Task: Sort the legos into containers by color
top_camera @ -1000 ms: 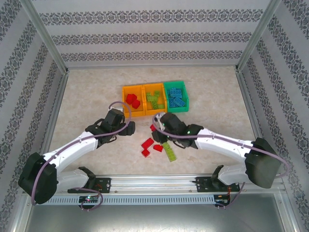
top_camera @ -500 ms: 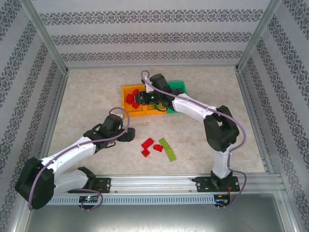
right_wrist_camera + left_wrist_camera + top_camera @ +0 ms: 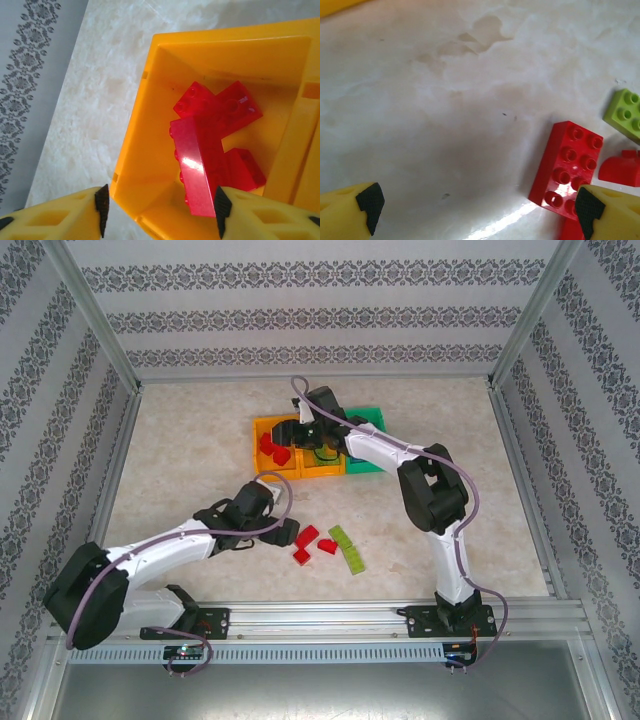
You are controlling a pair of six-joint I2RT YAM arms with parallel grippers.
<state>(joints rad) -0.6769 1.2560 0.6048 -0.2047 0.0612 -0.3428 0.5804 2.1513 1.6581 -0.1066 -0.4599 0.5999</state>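
Three containers stand in a row: a left orange bin [image 3: 258, 445], a middle orange bin [image 3: 325, 472] and a green bin [image 3: 368, 462]. My right gripper [image 3: 284, 434] hangs open over the left orange bin [image 3: 145, 150]. A long red lego [image 3: 197, 170] leans inside on other red legos [image 3: 225, 107], by my right fingertip [image 3: 220, 205]. Loose red legos [image 3: 305, 537] and two lime green legos [image 3: 347, 548] lie on the table. My left gripper [image 3: 288, 532] is open just left of them. A red eight-stud brick [image 3: 567, 167] lies by its right fingertip [image 3: 587, 210].
Lime green legos [image 3: 322, 452] lie in the middle orange bin. A curved red piece [image 3: 620, 169] and two lime green bricks [image 3: 625, 112] lie right of the red brick. The right arm [image 3: 380, 450] stretches across the green bin. Metal frame posts and patterned walls enclose the table.
My right arm has swung from the loose pile to the left orange bin with a red lego, and its jaws have opened. My left gripper has moved right, up to the loose red legos.
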